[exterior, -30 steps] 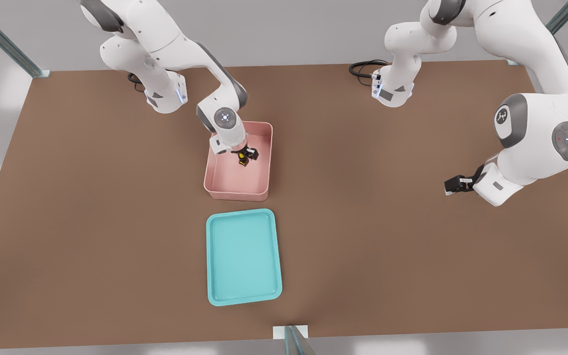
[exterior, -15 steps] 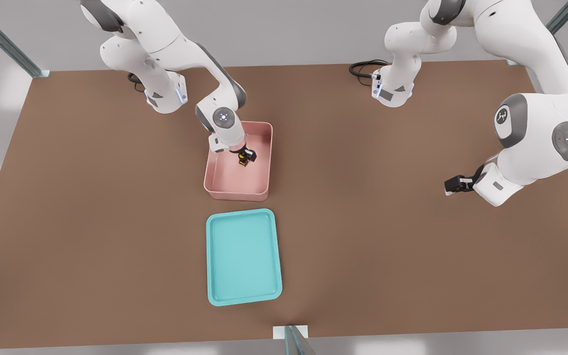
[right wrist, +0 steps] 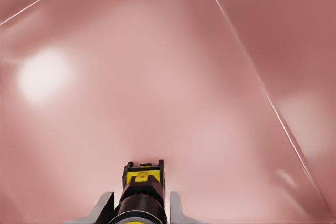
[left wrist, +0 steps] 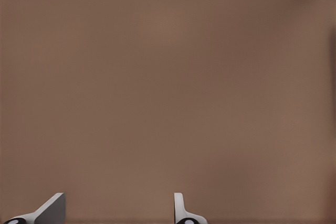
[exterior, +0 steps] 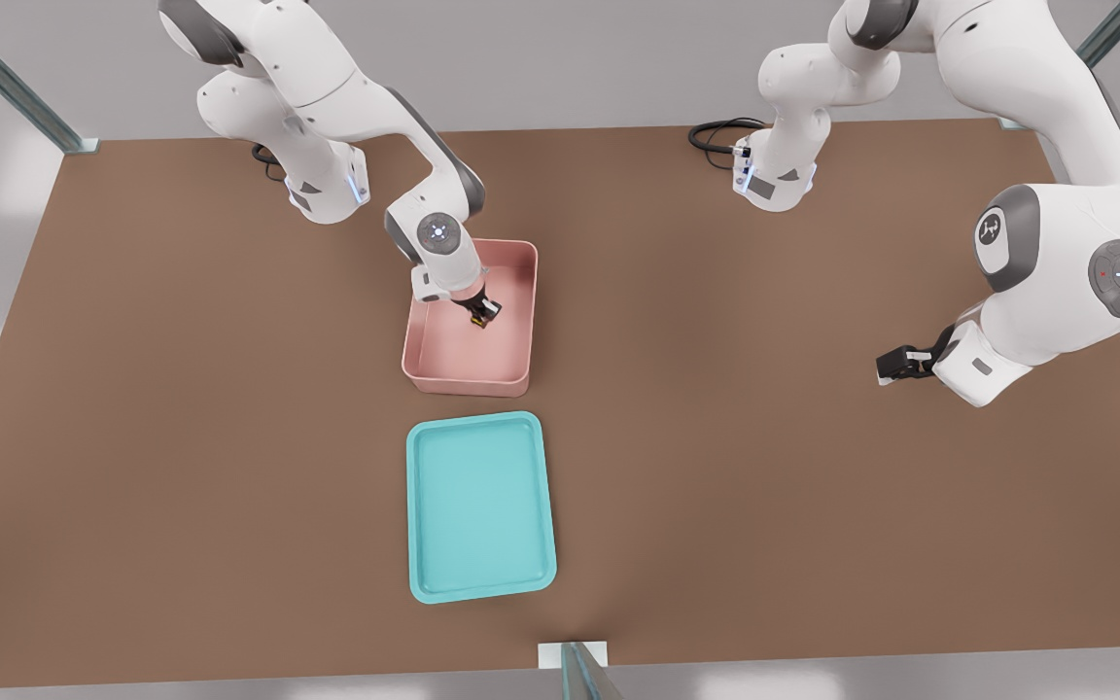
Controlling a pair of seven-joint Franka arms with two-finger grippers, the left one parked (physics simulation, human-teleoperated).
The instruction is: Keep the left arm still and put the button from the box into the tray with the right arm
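1. The gripper (exterior: 482,314) sat low inside the box (exterior: 518,362), fingers (right wrist: 177,209) clamped on the button (right wrist: 140,192).
2. The button looked tiny, light and rigid; squeezing its black base seemed the safest hold.

button (exterior: 478,318) in box (exterior: 468,374), tray (exterior: 480,583) nearer

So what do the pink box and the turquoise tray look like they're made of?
The box, where the end effector sits around the button, looks like glossy moulded plastic: bright highlights on its floor. The tray seems similar but more satin: rounded rim, soft sheen.
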